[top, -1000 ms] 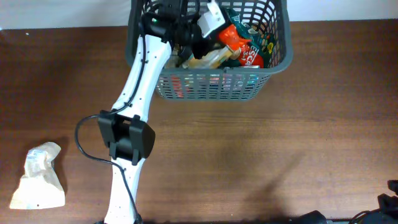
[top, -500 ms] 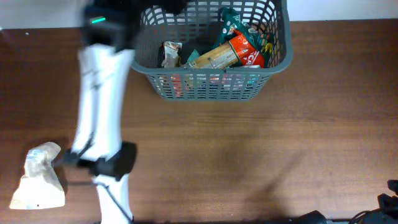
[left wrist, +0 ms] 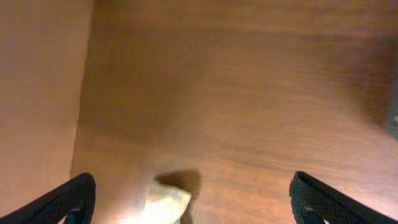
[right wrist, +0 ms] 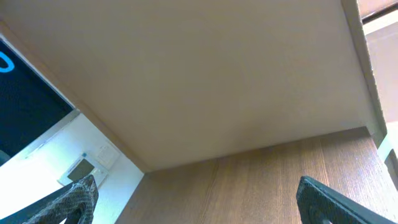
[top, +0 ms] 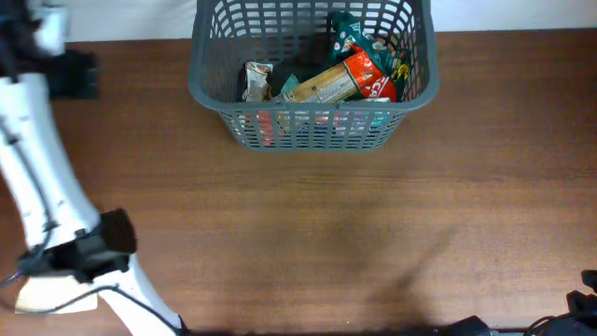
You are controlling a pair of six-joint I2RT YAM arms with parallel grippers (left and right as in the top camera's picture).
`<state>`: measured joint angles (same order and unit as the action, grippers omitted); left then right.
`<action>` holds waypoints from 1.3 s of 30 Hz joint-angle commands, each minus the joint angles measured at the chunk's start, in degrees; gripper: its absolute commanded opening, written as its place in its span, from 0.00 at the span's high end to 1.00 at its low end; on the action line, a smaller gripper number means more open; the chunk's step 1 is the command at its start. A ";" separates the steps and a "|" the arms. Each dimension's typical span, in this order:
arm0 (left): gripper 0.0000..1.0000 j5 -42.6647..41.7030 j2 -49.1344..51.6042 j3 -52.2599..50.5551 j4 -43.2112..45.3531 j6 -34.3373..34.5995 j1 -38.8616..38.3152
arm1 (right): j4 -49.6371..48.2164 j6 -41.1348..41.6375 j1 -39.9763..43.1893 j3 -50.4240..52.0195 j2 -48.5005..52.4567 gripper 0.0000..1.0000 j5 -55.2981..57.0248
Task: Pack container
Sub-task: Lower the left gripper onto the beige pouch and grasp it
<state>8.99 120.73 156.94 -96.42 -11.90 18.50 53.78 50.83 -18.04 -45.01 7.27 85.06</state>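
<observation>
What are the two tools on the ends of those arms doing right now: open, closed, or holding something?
Left tool: open, holding nothing.
Right tool: open, holding nothing.

Brown wooden table (top: 373, 233), with a grey basket (top: 308, 131) standing at far centre and a pale packet (left wrist: 165, 204) lying near left.

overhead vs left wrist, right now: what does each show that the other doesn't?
Overhead only: a red packet and others in the container at the far edge, and the left arm along the left side. Left wrist only: the left end effector seen clearly, wide open with nothing between the fingers. Both: the wooden table, the container (just its edge in left wrist) and a pale packet, apparently the same one, half hidden under the arm overhead.
</observation>
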 commanded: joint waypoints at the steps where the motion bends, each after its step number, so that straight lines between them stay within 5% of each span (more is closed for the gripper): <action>1: 0.08 -1.20 -11.93 -4.11 -0.24 3.26 4.28 | 0.02 0.02 -0.44 -0.55 -0.44 0.01 0.68; 8: 0.08 -0.11 -32.41 -20.63 -0.24 3.50 9.29 | 0.02 0.02 -0.44 -0.55 -0.44 0.01 0.68; 18: 0.00 3.28 -59.34 -67.10 3.93 -2.58 9.42 | 0.02 0.02 -0.44 -0.55 -0.44 0.01 0.68; 23: 0.00 3.30 -66.84 -83.19 8.85 -2.89 9.42 | 0.02 0.02 -0.44 -0.55 -0.44 0.01 0.68; 29: 0.00 5.07 -75.36 -94.88 14.25 -13.09 8.46 | 0.02 0.02 -0.44 -0.55 -0.44 0.01 0.68; 33: 0.00 13.40 -77.81 -101.13 14.58 -15.93 10.08 | 0.02 0.02 -0.44 -0.55 -0.44 0.01 0.68; 39: 0.00 9.86 -77.68 -112.04 22.49 -23.82 11.15 | 0.02 0.02 -0.44 -0.55 -0.44 0.01 0.68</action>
<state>18.68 43.05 49.63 -77.45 -29.54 29.15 53.80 50.81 -18.06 -45.01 7.27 85.03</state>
